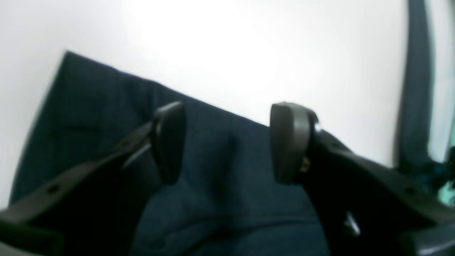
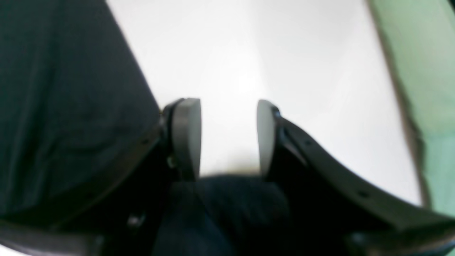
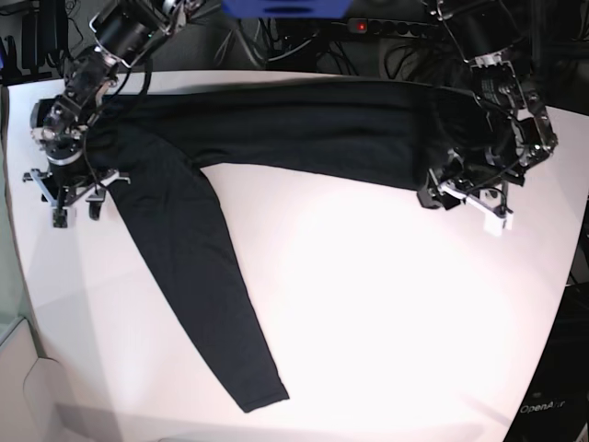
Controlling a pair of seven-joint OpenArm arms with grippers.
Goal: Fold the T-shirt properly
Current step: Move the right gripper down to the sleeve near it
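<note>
White table (image 3: pixel 368 304); spread T-shirt (image 3: pixel 304 124)

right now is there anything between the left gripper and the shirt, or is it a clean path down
Nothing visible stands in the way. The left gripper hangs open right over the T-shirt, and the left wrist view shows only dark fabric between its fingertips. The white table around that end carries nothing else.

base view high above, looking down on whole white table (image 3: pixel 386 304), both wrist views close behind own fingers, low over T-shirt (image 3: pixel 304 129), shared with base
</note>
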